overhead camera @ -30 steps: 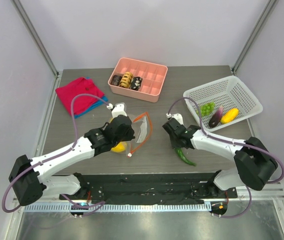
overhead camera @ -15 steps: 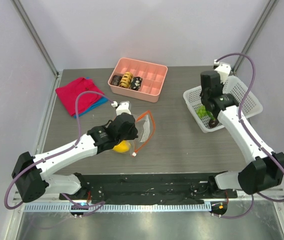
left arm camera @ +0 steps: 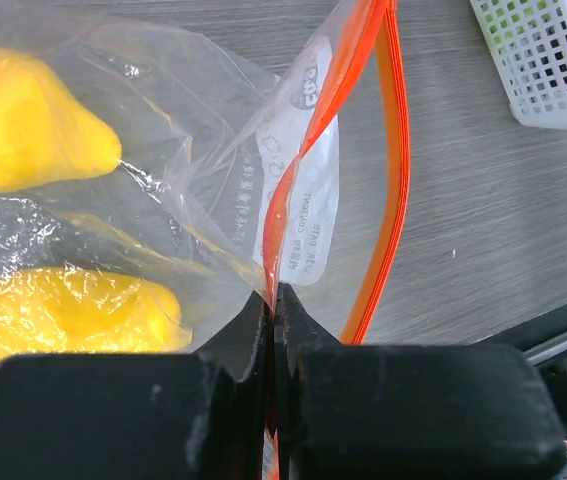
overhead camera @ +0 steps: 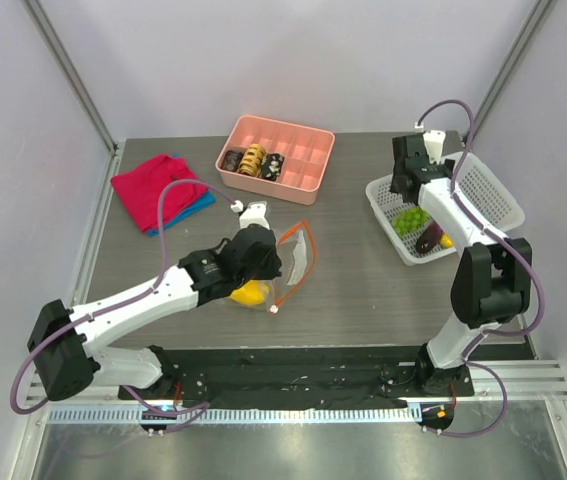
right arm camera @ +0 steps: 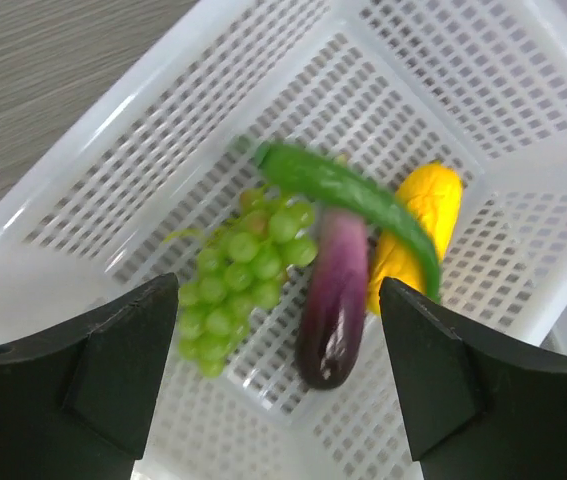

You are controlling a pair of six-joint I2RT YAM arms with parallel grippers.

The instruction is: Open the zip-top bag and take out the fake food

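The clear zip-top bag (overhead camera: 288, 262) with its orange-red zipper strip (left arm camera: 395, 170) sits mid-table, its mouth parted. My left gripper (overhead camera: 263, 255) is shut on one zipper lip (left arm camera: 275, 262). Two yellow pieces of fake food (left arm camera: 38, 118) (left arm camera: 68, 312) are inside the bag. My right gripper (right arm camera: 278, 300) stands open above the white basket (right arm camera: 93, 200). In the basket lie green grapes (right arm camera: 238, 285), a purple eggplant (right arm camera: 331, 305) and a yellow piece (right arm camera: 421, 225). A blurred green long vegetable (right arm camera: 348, 192) lies across them, free of the fingers (right arm camera: 123, 365).
A pink compartment tray (overhead camera: 308, 162) with black and yellow sushi-like pieces stands at the back centre. A red folded cloth (overhead camera: 158, 188) lies at the back left. The white basket (overhead camera: 483, 185) is at the right edge, with the right gripper (overhead camera: 406, 185) over its left side.
My right arm carried the green long vegetable from the table's middle to the basket, opened and let it go. The left gripper, still shut on the bag, shifted slightly right.
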